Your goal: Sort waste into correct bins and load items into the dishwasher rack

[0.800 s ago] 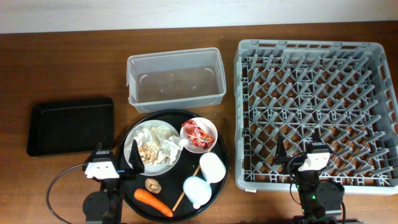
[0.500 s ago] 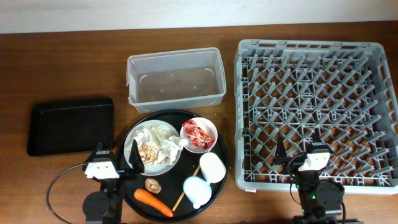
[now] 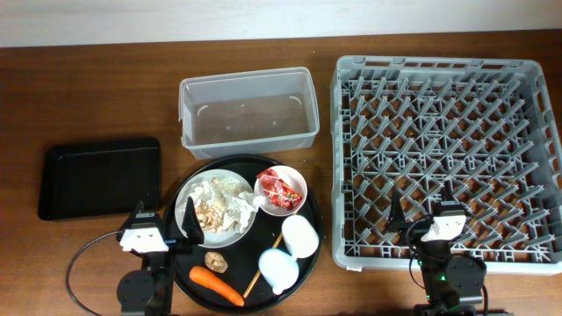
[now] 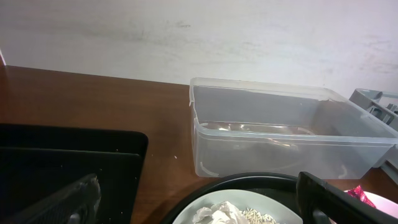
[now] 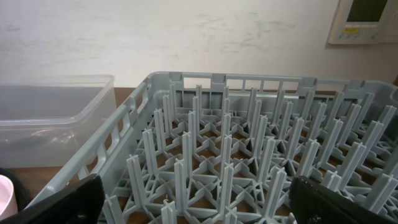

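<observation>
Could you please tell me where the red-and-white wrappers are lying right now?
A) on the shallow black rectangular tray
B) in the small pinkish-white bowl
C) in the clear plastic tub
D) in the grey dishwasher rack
B: the overhead view shows the red-and-white wrappers piled inside the small pinkish-white bowl, which stands on the round black tray.

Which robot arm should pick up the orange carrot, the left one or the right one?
Left, probably. The left gripper is open near the carrot, while the right gripper sits over the dishwasher rack, farther away.
</observation>
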`<state>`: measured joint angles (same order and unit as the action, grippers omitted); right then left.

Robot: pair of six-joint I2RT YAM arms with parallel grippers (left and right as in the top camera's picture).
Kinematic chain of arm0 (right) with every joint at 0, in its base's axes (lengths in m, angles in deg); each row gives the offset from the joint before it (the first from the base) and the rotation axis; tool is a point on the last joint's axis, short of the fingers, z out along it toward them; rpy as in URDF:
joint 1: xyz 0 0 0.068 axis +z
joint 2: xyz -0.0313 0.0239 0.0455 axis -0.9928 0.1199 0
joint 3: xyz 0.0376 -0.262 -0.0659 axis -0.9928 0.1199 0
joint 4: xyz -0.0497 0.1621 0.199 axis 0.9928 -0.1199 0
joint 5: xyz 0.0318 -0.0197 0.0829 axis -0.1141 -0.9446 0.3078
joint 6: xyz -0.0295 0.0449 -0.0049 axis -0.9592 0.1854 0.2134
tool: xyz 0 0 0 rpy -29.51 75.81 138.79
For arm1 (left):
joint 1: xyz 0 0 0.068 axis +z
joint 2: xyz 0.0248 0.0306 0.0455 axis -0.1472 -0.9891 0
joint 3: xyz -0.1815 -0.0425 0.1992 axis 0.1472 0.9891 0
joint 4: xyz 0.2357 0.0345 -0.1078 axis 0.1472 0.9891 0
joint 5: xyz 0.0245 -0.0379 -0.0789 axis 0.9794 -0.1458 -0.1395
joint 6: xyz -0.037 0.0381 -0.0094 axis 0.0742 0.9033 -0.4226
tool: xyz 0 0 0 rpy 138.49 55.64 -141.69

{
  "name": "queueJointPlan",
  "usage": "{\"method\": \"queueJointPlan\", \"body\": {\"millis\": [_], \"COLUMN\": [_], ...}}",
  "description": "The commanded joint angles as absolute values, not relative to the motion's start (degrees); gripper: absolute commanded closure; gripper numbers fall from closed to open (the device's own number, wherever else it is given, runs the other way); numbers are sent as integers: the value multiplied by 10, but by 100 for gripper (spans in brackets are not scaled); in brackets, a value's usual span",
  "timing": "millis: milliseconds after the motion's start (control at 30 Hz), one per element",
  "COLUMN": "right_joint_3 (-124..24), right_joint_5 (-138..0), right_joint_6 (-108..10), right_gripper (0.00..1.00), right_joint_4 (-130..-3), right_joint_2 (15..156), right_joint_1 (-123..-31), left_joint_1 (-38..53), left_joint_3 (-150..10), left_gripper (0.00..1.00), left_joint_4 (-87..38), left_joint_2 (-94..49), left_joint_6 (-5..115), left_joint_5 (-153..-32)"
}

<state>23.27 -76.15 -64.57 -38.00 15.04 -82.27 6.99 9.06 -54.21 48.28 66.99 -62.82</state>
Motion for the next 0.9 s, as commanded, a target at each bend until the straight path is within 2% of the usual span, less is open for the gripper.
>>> {"method": "queueJointPlan", "body": {"millis": [0, 167, 300, 467, 567, 733, 800, 867], "right_joint_3": [235, 235, 227, 113, 9, -211, -339, -395], "right_joint_5": [-764, -755, -696, -664, -634, -564, -576, -591], "right_joint_6": [-647, -645, -633, -593, -593, -593, -602, -593], "right_gripper": [2, 2, 2, 2, 2, 2, 1, 2], "right_joint_4": [-383, -381, -388, -498, -572, -738, -897, -973], "right_joint_2": [148, 148, 148, 175, 257, 486, 614, 684], "right_joint_1": [-820, -820, -820, -820, -820, -820, -820, -820], "left_joint_1": [71, 71, 71, 71, 71, 71, 71, 71], "left_joint_3": [94, 94, 86, -52, -163, -328, -392, -415], "left_gripper": [0, 1, 1, 1, 1, 1, 1, 1], "left_joint_4": [-542, -542, -529, -340, -238, -107, -65, -64], "left_joint_2": [486, 486, 486, 437, 351, 185, 105, 73], "left_joint_6": [679, 679, 679, 677, 677, 677, 677, 677], "left_joint_5": [-635, -635, -635, -635, -635, -641, -668, -722]}}
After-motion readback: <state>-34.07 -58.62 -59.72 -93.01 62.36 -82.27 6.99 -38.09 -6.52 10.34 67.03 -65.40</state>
